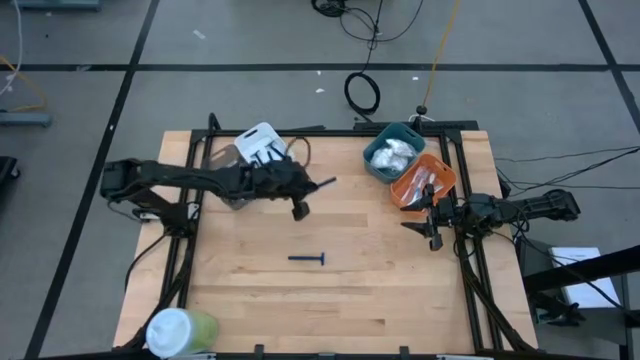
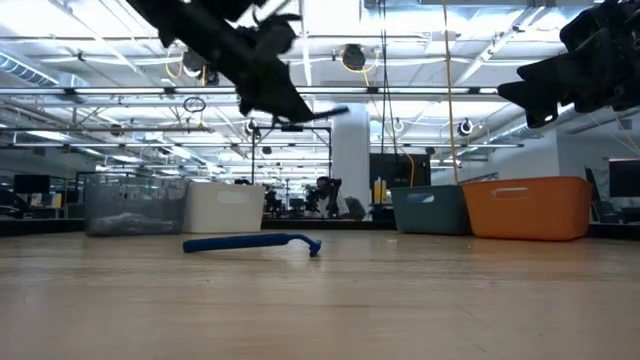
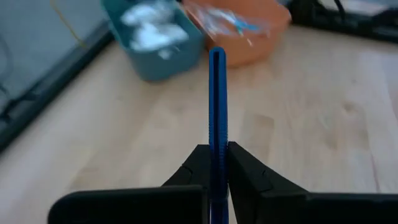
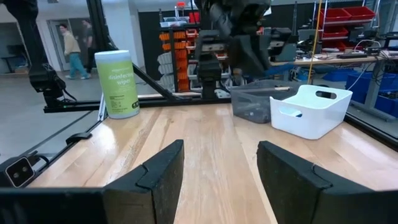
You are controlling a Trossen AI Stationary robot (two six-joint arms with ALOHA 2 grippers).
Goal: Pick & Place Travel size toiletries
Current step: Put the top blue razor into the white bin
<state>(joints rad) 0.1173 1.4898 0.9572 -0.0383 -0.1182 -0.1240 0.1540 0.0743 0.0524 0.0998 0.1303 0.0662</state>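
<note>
At the table's (image 1: 250,300) front left corner stands a green tub of wipes with a white lid; the right wrist view shows the same tub (image 4: 117,84) upright near the edge. Farther back on the left sit a clear bin (image 1: 228,170) and a white bin (image 1: 262,143), side by side, seen in the low view as a clear bin (image 2: 133,205) and a white bin (image 2: 225,207) along the far edge. The left arm reaches in from the left over these bins, and the left gripper (image 1: 310,188) hangs above the wood just right of them, clear of the table. Its fingers (image 3: 247,174) are clamped tight on a dark blue stick (image 3: 216,106), which juts straight out beyond the tips; in the low view the stick (image 2: 318,114) shows as a thin bar held high in the air, pointing right. A blue razor (image 1: 307,259) lies flat on the bare wood near the middle of the table, well apart from both grippers; the low view shows this razor (image 2: 250,243) resting alone on the board. To the right at the back are a teal bin (image 1: 393,152) holding white packets (image 1: 390,153) and, touching it, an orange bin (image 1: 424,180) with thin clear sticks (image 1: 420,182) inside. The right gripper (image 1: 432,225) waits just in front of the orange bin near the right edge, its fingers (image 4: 155,177) part open with nothing between them.
</note>
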